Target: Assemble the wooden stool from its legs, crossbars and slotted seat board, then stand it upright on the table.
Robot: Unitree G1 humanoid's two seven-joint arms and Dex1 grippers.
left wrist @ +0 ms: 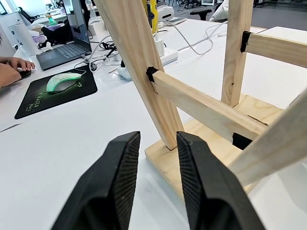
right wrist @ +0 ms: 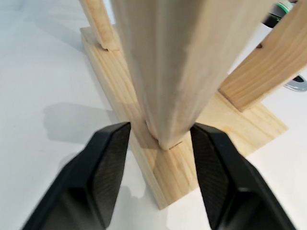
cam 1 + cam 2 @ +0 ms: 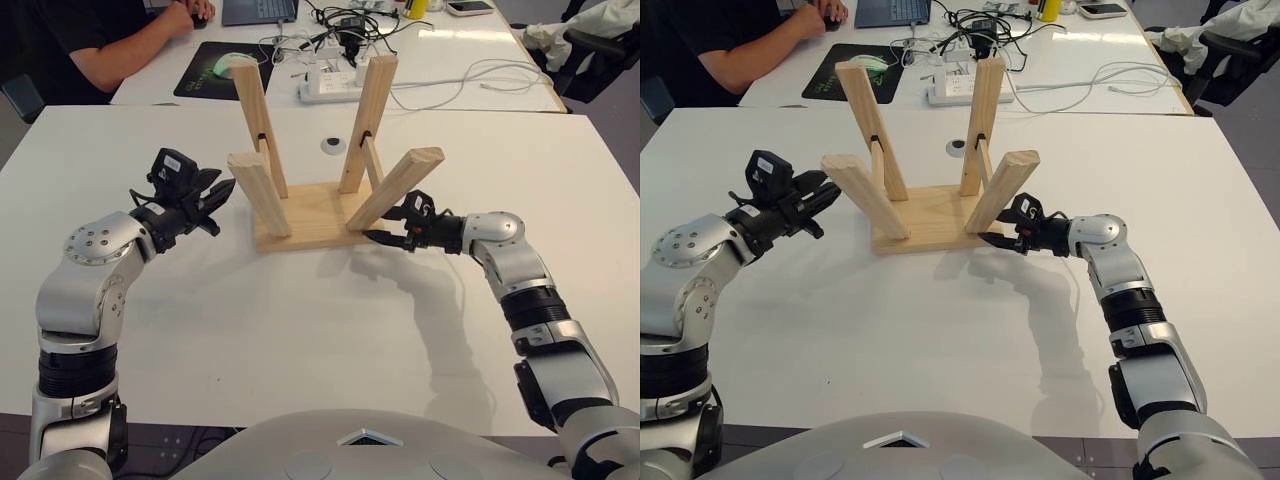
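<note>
Four legs [image 3: 259,100] stick up from the seat board [image 3: 315,215], which lies flat on the tabletop [image 3: 300,330]. The left gripper [image 3: 222,193] hangs beside it, jaws open. The right gripper [image 3: 382,226], jaws open too, straddles one leg's base.

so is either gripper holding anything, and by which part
Nothing is held. The open right gripper straddles the base of one stool leg; the open left gripper sits beside the stool.
</note>
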